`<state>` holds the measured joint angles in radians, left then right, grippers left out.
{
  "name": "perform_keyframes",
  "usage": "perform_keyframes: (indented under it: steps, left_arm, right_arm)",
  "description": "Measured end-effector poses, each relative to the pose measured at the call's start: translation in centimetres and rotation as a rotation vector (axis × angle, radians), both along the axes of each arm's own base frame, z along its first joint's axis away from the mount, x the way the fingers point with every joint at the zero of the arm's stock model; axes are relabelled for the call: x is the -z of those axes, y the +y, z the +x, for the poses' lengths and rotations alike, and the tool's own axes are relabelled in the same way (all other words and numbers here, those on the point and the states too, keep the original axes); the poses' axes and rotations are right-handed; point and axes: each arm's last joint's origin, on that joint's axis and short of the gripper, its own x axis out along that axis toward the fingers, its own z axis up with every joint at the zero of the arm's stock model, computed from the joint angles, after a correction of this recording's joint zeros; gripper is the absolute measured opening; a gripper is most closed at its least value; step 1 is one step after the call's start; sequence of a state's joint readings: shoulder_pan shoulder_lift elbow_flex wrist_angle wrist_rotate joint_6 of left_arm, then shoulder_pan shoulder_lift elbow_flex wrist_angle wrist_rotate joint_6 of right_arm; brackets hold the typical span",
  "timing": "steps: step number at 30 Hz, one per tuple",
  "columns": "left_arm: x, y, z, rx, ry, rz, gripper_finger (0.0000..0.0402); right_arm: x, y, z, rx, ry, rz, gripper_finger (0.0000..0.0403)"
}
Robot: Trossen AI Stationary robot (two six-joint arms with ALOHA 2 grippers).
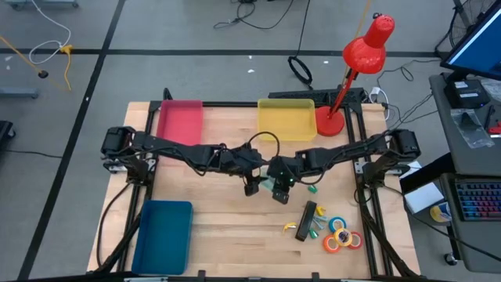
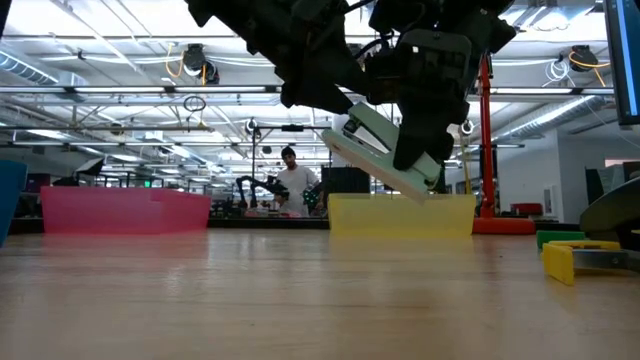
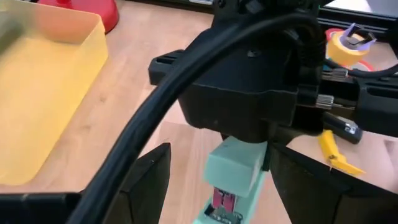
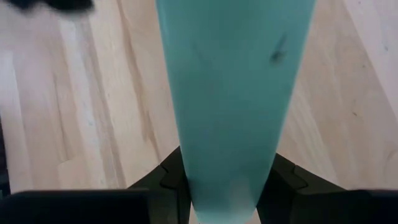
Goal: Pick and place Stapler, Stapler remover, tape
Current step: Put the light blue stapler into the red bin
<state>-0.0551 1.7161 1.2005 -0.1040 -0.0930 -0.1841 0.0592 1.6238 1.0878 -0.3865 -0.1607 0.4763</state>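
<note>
- Right gripper (image 1: 280, 190) over mid-table, fingers clamped on the mint-green stapler (image 2: 385, 152); stapler is off the wood, tilted, one end lower.
- Left gripper (image 1: 252, 185) just beside it, fingers spread, nothing between them.
- Tape (image 1: 342, 234) rolls lie clustered on the table (image 1: 235, 235) near the right front; a black tool (image 1: 307, 221) beside them.
- Yellow tray (image 1: 286, 119) and pink tray (image 1: 180, 121) at the far edge.
</note>
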Motion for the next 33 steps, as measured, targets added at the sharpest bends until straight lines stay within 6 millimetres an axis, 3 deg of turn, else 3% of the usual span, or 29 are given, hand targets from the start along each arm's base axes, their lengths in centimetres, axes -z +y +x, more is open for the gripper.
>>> perform_keyframes:
  steps: [33]
  left_arm:
    - [1.9,-0.3,0.2,0.075,0.1,-0.1,0.0268]
  right_arm:
    - [-0.5,1.2,0.5,-0.024,-0.092,-0.06,0.0113]
